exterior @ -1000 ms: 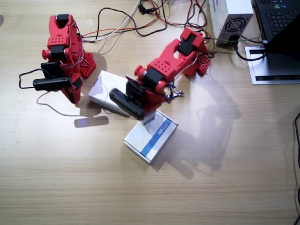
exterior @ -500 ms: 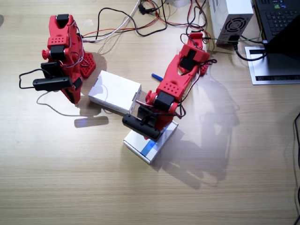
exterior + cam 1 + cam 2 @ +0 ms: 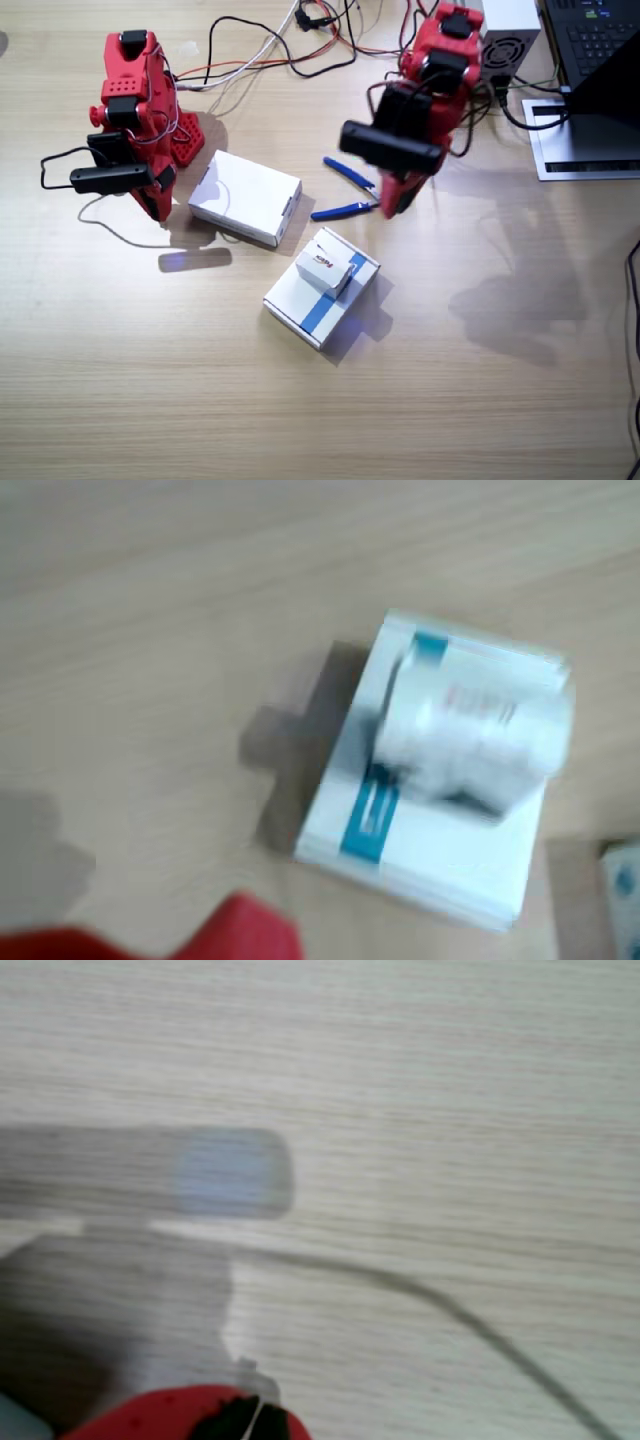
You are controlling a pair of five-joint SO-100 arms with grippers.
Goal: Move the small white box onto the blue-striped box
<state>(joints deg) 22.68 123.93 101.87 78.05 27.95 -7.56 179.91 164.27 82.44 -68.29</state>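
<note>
Both grippers hold nothing. The left gripper (image 3: 392, 200) has lifted clear since a second ago, when it pressed low over the blue-striped box (image 3: 300, 302); its jaw gap cannot be judged. The right gripper (image 3: 150, 200), parked well away beyond the plain white box (image 3: 245, 197), is equally unreadable. The small white box (image 3: 323, 270) now rests on the blue-striped box, touching it, so the placement looks finished.

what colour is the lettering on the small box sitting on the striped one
Red, on the small white box atop the blue-striped box; sharpest in the fixed view.
</note>
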